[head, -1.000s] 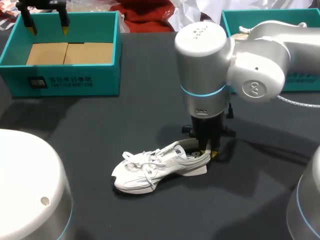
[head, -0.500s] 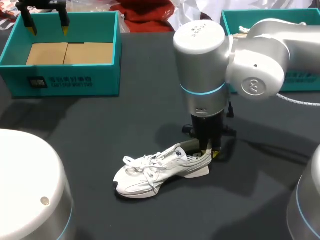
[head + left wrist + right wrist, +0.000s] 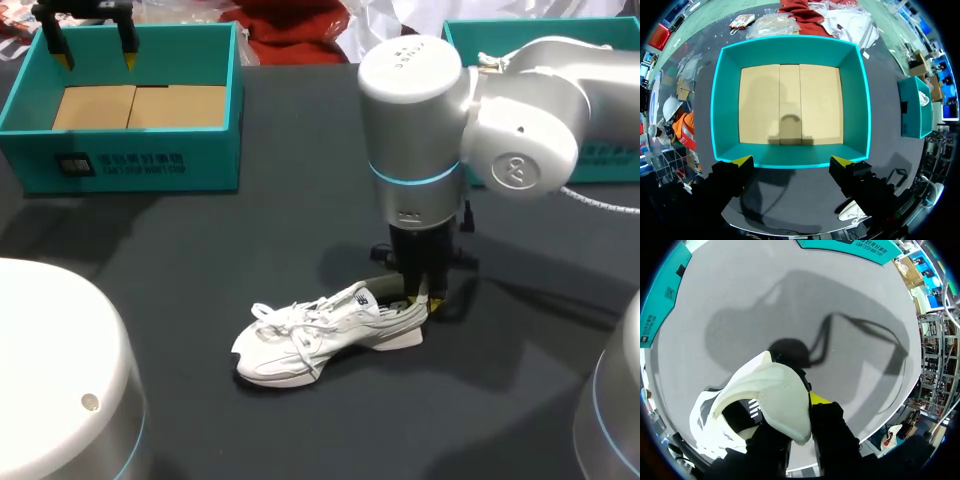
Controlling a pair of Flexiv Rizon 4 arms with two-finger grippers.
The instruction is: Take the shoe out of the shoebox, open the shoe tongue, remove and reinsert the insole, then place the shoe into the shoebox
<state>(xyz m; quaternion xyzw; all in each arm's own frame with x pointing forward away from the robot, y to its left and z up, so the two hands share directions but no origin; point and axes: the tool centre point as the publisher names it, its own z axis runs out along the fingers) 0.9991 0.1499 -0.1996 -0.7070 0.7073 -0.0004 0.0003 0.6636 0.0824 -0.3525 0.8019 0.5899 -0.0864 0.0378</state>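
1. The shoe [image 3: 325, 335] is out of the shoebox [image 3: 120, 160] and lies on the black table [image 3: 250, 230], well apart from the box. Its toe points toward my left and its heel toward my right.
2. My right gripper [image 3: 422, 298] comes straight down on the heel. In the right wrist view the heel collar is pinched between its fingers; one yellow tip shows outside the shoe, and the white upper hides the other.
3. My left gripper [image 3: 791, 161] hangs above one wall of the shoebox, fingers spread wide, holding nothing.
4. I judge the shoe light enough to slide or lift rather than resist a pull. The upper looks soft and will cave in under a squeeze, while the heel back and sole should be stiffer, so the heel is the sound place to hold.
5. The laces lie loose over the top and could snag a fingertip.
6. The tongue is likely thin and floppy, so I would pinch its top edge. The insole should bend easily, so I would take it at the heel end while the other hand pins the shoe.
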